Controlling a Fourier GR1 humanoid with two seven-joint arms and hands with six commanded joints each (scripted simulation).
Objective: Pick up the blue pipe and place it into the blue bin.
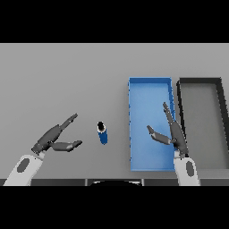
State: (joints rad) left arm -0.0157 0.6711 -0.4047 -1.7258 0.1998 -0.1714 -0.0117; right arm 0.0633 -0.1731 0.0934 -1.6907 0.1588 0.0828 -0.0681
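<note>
I take the blue pipe (103,133) as my landmark: it stands upright on the grey table (62,80), its dark open end facing up at me, so its long axis runs vertically and I would have to close on its sides, not its ends. My left hand (53,139) hangs to the pipe's left, near but not touching, fingers straight and spread with the thumb apart, holding nothing; the pipe lies just beyond the thumb tip, in line with the gap. My right hand (172,132) is on the pipe's far right, over the blue bin (150,81), also with relaxed, open fingers and empty. By my reckoning the left hand is the nearer one and better lined up for the grasp. The bin sits just to the pipe's right, its long side running away from me, and past it, touching or nearly so, lies a dark bin (200,81). The table around the pipe is flat, and I see nothing between pipe and bin to obstruct the carry.
</note>
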